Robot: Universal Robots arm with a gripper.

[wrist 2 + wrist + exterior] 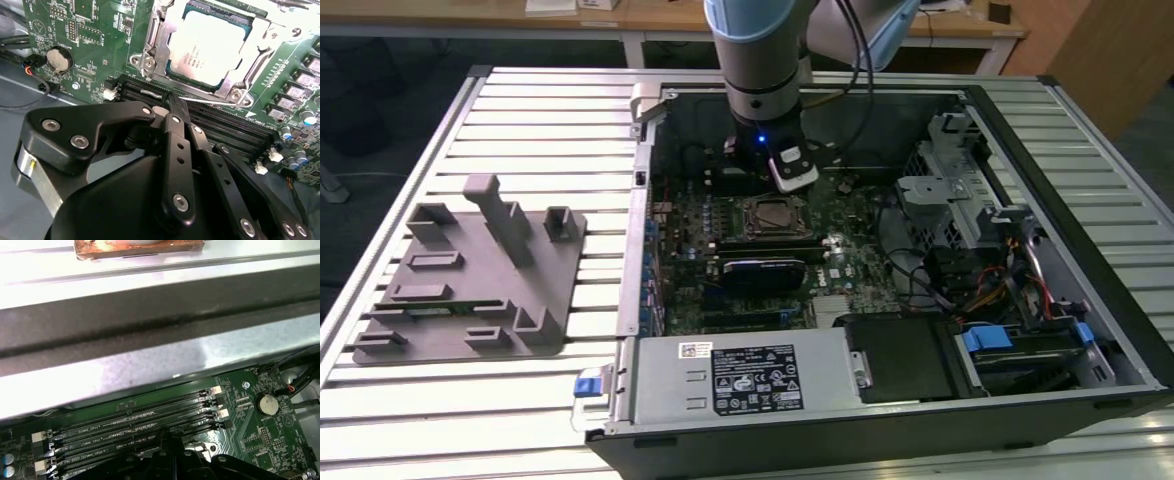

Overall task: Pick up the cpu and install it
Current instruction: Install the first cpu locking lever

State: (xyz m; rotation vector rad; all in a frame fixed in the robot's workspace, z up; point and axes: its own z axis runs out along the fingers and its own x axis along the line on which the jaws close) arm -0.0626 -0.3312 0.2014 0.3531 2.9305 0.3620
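— Cpu [207,47] sits in the socket frame [160,35], upper centre of our second wrist view.
— And our gripper [170,102]?
— Fingers pressed together, holding nothing, tips just above the memory slots [225,132] beside that socket.

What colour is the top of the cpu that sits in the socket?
Silvery-grey metal with a paler rim; the cpu shows best in the second wrist view.

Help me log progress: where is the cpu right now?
The cpu sits in the motherboard socket, beside the memory slots in the second wrist view; in the exterior view it lies just below the gripper.
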